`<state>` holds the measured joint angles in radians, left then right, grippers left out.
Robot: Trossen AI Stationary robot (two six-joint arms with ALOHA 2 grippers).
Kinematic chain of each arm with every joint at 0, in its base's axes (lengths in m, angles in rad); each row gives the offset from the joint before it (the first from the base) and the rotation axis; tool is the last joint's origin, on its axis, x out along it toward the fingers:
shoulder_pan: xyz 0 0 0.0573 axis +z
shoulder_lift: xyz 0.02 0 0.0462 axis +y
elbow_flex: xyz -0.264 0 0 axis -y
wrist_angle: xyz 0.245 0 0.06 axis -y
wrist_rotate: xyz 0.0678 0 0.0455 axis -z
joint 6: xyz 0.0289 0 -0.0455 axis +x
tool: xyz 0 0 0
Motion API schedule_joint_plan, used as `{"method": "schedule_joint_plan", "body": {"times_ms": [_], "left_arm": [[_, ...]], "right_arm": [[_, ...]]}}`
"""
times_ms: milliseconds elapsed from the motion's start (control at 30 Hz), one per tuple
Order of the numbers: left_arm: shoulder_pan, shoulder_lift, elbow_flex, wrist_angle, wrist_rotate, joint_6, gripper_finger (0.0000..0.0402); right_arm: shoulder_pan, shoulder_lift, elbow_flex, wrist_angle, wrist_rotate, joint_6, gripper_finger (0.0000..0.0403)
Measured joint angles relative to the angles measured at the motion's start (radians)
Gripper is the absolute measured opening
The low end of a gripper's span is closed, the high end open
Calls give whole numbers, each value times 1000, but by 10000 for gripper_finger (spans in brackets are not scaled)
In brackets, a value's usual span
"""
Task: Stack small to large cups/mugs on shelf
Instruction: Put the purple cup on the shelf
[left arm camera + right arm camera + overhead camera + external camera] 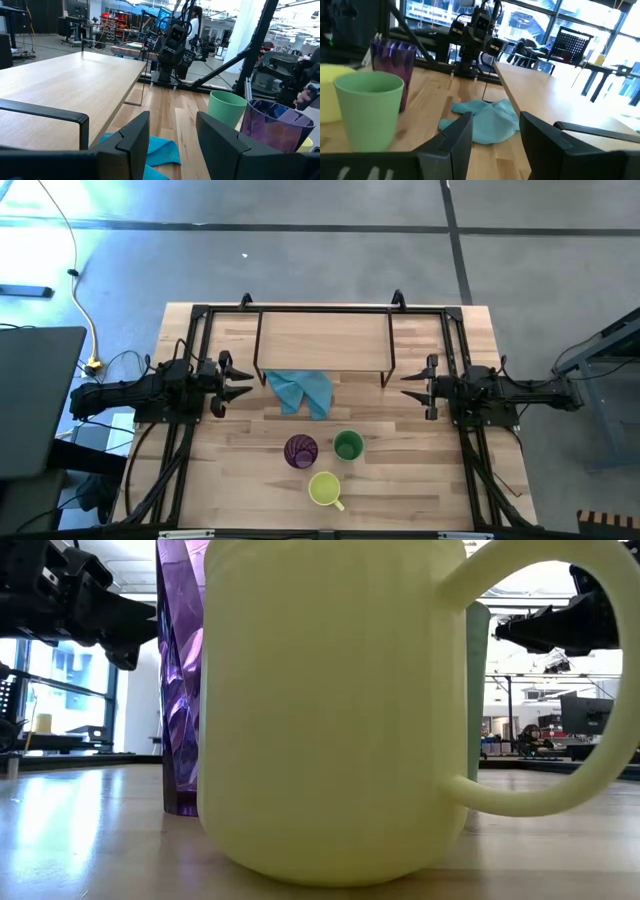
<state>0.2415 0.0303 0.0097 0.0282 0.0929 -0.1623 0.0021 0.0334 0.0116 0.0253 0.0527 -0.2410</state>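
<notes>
Both claws hanging part open and empty, left claw [243, 378] sitting at the left of the frame, right claw [408, 385] at the right, purple tumbler [300, 451], green cup [348, 445] and yellow-green mug [324, 488] clustering lower centre on the bench [240, 470], shelf [325, 340] waiting upper centre, blue cloth [301, 389] lying just below it

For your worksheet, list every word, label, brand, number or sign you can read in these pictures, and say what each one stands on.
None can be read.
Purple tumbler, green cup, yellow-green mug: no print shows.
Shelf and blue cloth: plain.
Screens in the room behind, left wrist view: too blurred to read.
</notes>
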Motion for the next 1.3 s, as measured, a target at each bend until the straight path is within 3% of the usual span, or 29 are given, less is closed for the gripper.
{"method": "schedule_joint_plan", "body": {"times_ms": [267, 533, 733, 867, 1067, 1167, 1233, 1300], "left_arm": [[0, 0, 0, -1, 4, -75, 150], [0, 0, 0, 19, 8, -237, 150], [0, 0, 0, 45, 17, -325, 150], [0, 0, 0, 37, 60, -312, 150], [1, 0, 0, -15, -95, -288, 150], [0, 0, 0, -4, -96, -311, 150], [1, 0, 0, 8, -18, -313, 150], [0, 0, 0, 27, 124, -294, 150]], "right_arm": [[0, 0, 0, 8, 0, 341, 155], [0, 0, 0, 13, 0, 429, 155], [0, 0, 0, 14, 0, 601, 155], [0, 0, 0, -8, -1, 558, 155], [0, 0, 0, 57, 0, 348, 155], [0, 0, 0, 158, 0, 289, 155], [0, 0, 0, 225, -1, 288, 155], [0, 0, 0, 276, -22, 284, 155]]}}
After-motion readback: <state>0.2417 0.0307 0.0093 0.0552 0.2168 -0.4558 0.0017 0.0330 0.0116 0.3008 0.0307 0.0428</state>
